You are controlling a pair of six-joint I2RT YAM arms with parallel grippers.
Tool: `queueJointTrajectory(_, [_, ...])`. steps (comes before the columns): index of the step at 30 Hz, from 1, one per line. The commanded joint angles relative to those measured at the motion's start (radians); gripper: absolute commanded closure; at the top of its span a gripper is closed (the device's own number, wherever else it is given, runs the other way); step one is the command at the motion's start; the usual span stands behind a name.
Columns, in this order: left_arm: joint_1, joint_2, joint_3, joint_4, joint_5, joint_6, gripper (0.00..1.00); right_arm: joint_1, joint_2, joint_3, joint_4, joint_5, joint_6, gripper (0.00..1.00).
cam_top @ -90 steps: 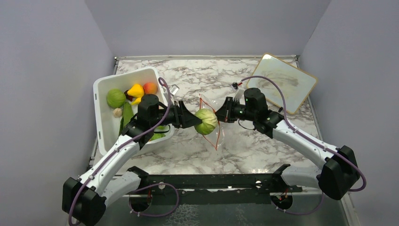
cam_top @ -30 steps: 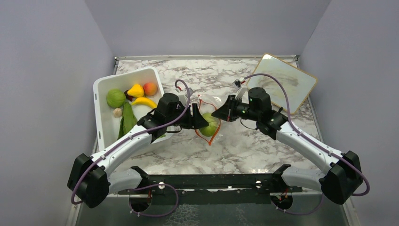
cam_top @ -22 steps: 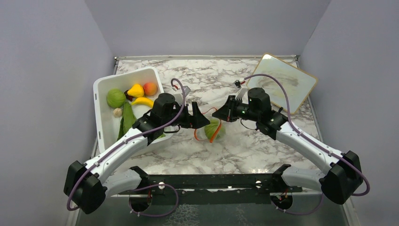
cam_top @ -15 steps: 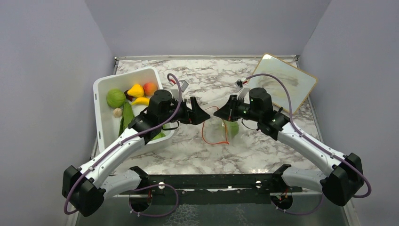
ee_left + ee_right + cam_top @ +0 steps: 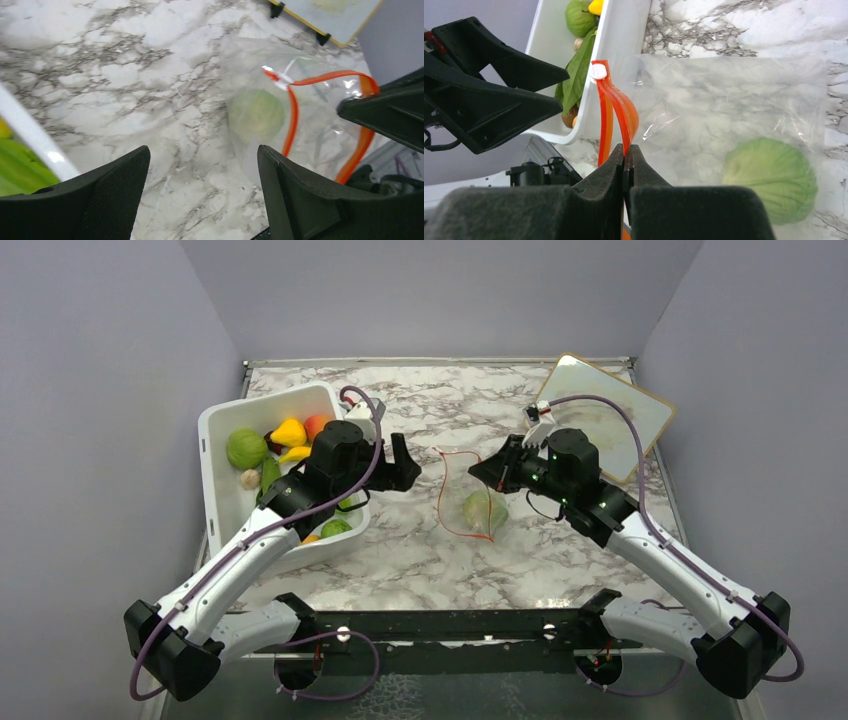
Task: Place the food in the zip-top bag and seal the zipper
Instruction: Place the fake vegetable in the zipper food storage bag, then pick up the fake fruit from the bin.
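Orange zipper (image 5: 606, 125) sits pinched in right claw (image 5: 625, 151).

Pale green cabbage (image 5: 484, 511), clear bag (image 5: 724, 100) with red-orange zipper (image 5: 605, 130), white tub (image 5: 262, 400), grey-veined white marble table (image 5: 420, 400)

Bright, even light falls from above. Shadows under the arms (image 5: 250, 550) lie soft on the table (image 5: 420, 545). The board (image 5: 610, 390) shows pale glare, and the bag (image 5: 734, 90) carries small white glints. Near the lens, the fingers (image 5: 310, 200) of the left gripper (image 5: 202, 150) look dark and slightly soft; the top view is sharp.
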Motion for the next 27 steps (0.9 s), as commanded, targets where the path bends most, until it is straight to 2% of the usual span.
queueJointTrajectory(1, [-0.003, -0.008, 0.045, -0.114, -0.262, 0.067, 0.19, 0.006, -0.024, 0.016, -0.026, 0.087, -0.002, 0.99])
queueJointTrajectory(5, [0.002, -0.001, 0.074, -0.159, -0.455, 0.060, 0.24, 0.005, -0.030, -0.011, -0.003, 0.069, -0.003, 0.99])
queueJointTrajectory(10, [0.062, 0.013, 0.104, -0.164, -0.539, 0.044, 0.35, 0.005, -0.035, -0.036, 0.006, 0.053, -0.011, 0.99])
queueJointTrajectory(12, [0.132, 0.031, 0.113, -0.161, -0.497, 0.034, 0.36, 0.006, -0.035, -0.042, 0.009, 0.046, -0.018, 0.99])
queueJointTrajectory(17, [0.329, 0.084, 0.129, -0.145, -0.287, 0.009, 0.36, 0.006, -0.028, -0.042, 0.011, 0.029, -0.030, 0.99])
queueJointTrajectory(21, [0.444, 0.095, 0.086, -0.080, -0.225, -0.053, 0.36, 0.006, -0.027, -0.053, 0.016, 0.025, -0.030, 0.99])
queueJointTrajectory(23, [0.505, 0.100, 0.039, -0.018, -0.175, -0.105, 0.40, 0.005, -0.028, -0.062, 0.024, 0.024, -0.026, 0.99])
queueJointTrajectory(25, [0.559, 0.115, -0.013, 0.052, -0.121, -0.169, 0.49, 0.004, -0.028, -0.069, 0.029, 0.021, -0.023, 0.99])
queueJointTrajectory(27, [0.607, 0.146, -0.057, 0.108, -0.067, -0.240, 0.50, 0.005, -0.028, -0.075, 0.029, 0.015, -0.019, 0.99])
